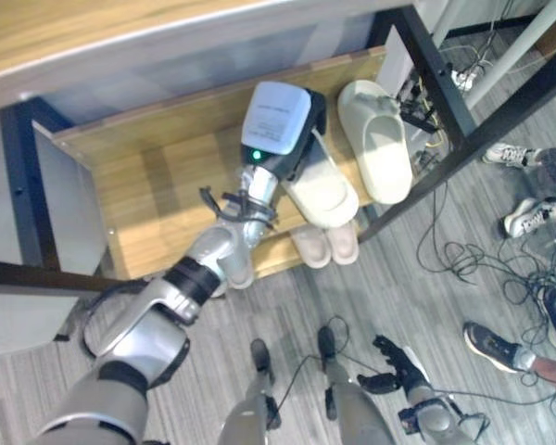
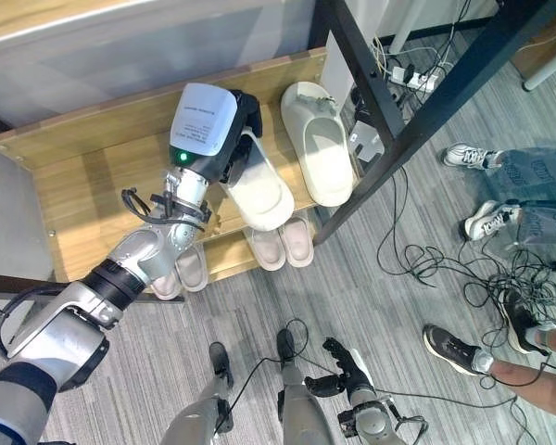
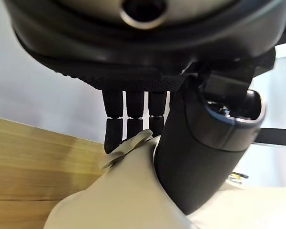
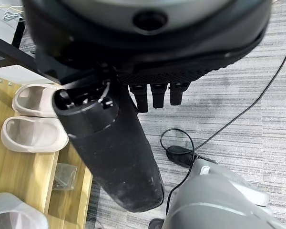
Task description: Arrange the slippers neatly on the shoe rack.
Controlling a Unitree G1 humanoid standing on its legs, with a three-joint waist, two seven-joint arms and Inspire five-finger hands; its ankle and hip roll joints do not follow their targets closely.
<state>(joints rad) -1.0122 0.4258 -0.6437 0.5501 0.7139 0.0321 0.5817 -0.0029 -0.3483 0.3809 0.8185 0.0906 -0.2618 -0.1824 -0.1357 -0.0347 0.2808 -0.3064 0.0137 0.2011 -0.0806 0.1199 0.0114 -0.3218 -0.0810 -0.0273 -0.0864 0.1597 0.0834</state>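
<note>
Left eye view: the rack [image 1: 157,185] carries one slipper [image 1: 375,139] lying flat, and just beside it the left hand [image 1: 301,120] pinches a second slipper [image 1: 322,190] at its toe end. It looks like light, bendy foam, so a pinch grip suits. Right hand [image 1: 394,363] hangs relaxed.

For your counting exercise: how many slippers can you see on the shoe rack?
6: one in the left hand on the upper shelf, one beside it, two pairs on the lower shelf; others may be hidden.
</note>
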